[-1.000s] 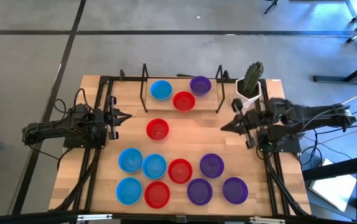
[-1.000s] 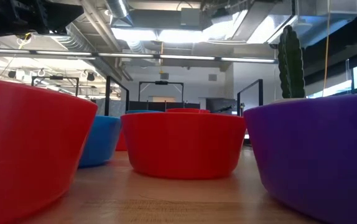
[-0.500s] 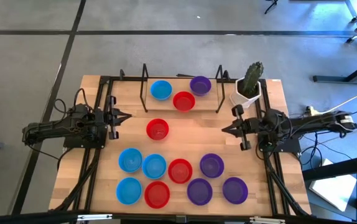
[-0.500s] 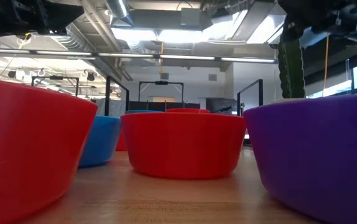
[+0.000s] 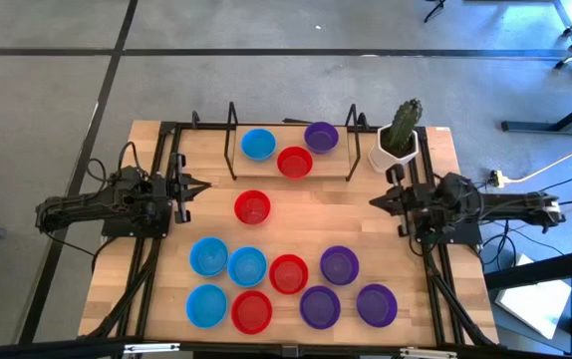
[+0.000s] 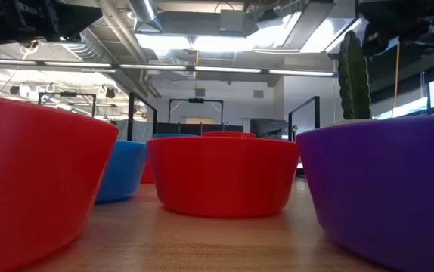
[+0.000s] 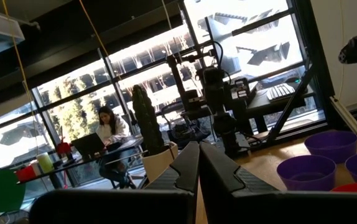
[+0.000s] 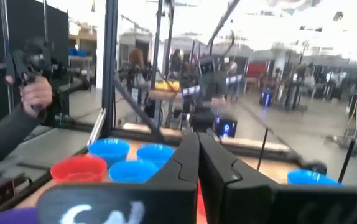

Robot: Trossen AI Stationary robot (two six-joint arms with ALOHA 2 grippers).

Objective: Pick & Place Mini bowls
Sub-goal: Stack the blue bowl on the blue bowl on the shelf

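The mini bowls [image 5: 288,274] sit in two groups: eight lie clustered on the table [image 5: 146,135] on the near side of the black wire rack [image 5: 291,150], a lone red bowl [image 5: 252,207] sits between that cluster and the rack, and three bowls, blue [image 5: 257,144], red [image 5: 294,162] and purple [image 5: 321,137], rest inside the rack. I read only the left arm as parked: the left gripper [image 5: 198,186] rests to the left of the rack with its fingers pressed together and holding nothing, and the right gripper [image 5: 376,201] is still moving, to the right of the rack, just in front of the cactus pot [image 5: 397,150], likewise clenched and empty. I judge no pick to be in hand at this moment. The next move calls for opening one gripper, bringing it over the lone red bowl, lowering onto its rim, closing, then carrying it to the rack.
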